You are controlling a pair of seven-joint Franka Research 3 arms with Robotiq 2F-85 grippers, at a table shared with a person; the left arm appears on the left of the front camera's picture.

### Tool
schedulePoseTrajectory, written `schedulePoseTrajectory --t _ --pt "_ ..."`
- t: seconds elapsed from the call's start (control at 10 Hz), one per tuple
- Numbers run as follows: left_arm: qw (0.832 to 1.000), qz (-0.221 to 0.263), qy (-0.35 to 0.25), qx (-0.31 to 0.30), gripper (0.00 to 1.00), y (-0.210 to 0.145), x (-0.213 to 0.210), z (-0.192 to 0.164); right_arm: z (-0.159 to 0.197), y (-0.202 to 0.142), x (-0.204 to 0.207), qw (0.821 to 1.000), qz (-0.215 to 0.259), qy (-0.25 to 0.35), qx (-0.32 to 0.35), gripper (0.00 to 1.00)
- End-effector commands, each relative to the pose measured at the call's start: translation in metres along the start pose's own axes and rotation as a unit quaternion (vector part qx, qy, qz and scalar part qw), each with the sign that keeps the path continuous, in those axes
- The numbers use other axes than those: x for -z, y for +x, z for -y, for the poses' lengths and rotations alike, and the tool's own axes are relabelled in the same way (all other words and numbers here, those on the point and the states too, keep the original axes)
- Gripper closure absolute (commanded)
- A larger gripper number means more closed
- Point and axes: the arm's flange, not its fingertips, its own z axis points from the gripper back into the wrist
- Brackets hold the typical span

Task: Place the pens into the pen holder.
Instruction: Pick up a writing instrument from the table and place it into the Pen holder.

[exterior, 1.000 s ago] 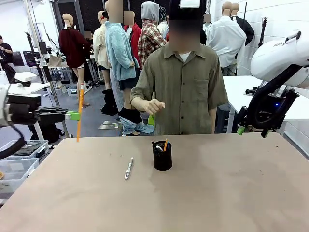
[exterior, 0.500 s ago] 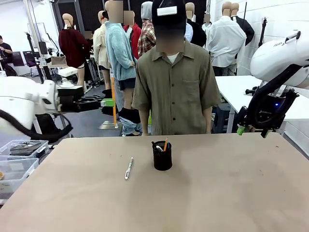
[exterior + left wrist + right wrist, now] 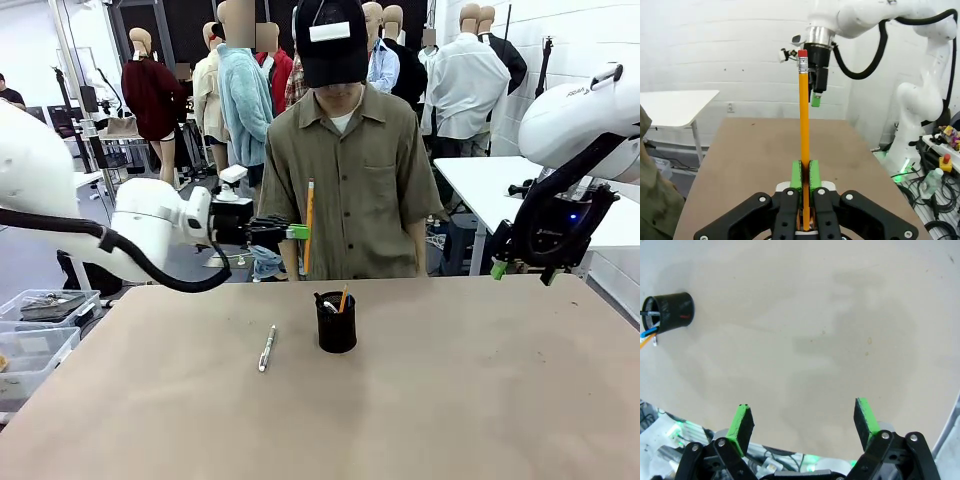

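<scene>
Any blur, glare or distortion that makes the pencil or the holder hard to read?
Front view: even light, pencil in the left claw crisp, pen holder throwing a faint shadow. Left wrist view: pencil sharp, no glare. Right wrist view: table washed pale, pen holder small at the edge.

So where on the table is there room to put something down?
Lots of bare table on the whole side right of the pen holder, and along the near edge. It's busiest in the middle: the holder, the silver pen lying beside it, and the left pincer holding a pencil nearby.
</scene>
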Motion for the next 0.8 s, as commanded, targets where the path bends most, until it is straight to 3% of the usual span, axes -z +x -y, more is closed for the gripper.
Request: schedulePoseTrajectory --t 0.0,0.1,0.3,0.5,0.7 --pt "1.0 0.02 0.015 -0.006 1.0 0.002 0.014 -0.019 0.0 -0.001 0.001 1.0 0.0 -0.009 0.003 0.0" --pt "1.0 0.0 0.0 0.0 1.0 0.0 0.0 0.0 0.0 -0.001 0.001 1.0 0.0 -0.009 0.003 0.0" --pt "1.0 0.0 0.0 0.0 1.0 0.0 0.0 0.0 0.0 -0.001 0.001 1.0 0.0 -0.009 0.003 0.0" --pt "1.0 -0.02 0.012 0.018 1.0 -0.012 0.013 -0.008 0.0 -0.001 0.001 1.0 0.0 -0.009 0.003 0.0" --pt "1.0 -0.005 -0.003 0.006 1.0 -0.023 0.024 -0.02 0.0 -0.001 0.001 1.0 0.0 -0.009 0.003 0.0"
